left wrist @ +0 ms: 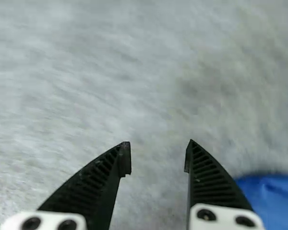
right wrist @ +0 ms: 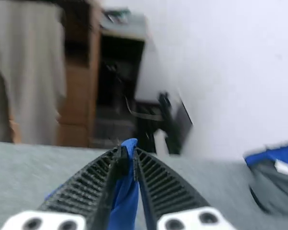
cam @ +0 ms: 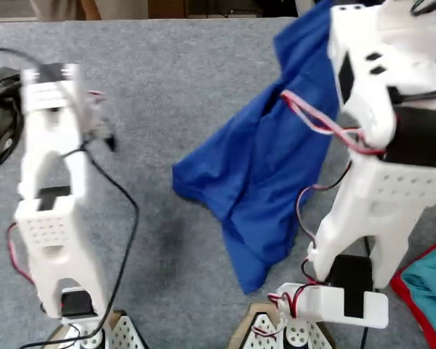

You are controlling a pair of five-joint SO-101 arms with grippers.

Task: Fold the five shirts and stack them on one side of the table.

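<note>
Right gripper is up high, fingers pressed together on a pinch of the blue shirt, with the fabric squeezed between the black ribbed jaws and trailing down under them. From above, that shirt hangs from the raised right arm at the far right of the table. It spills down in a long crumpled drape, and its lower part lies on the grey surface between the two arm bases, with one corner poking out toward the middle of the table. Over on the other side, the left arm stands apart from the shirt. Its wrist camera shows the left gripper with its jaws spread apart and nothing between them. It hovers over bare grey tabletop, with a sliver of blue fabric just beside one finger. Down at the near right corner, beside the right arm's base, sits a teal garment with a red garment peeking out beneath it along the edge. A black cable loops across the table from the left arm, and a dark object rests at the far left edge.
</note>
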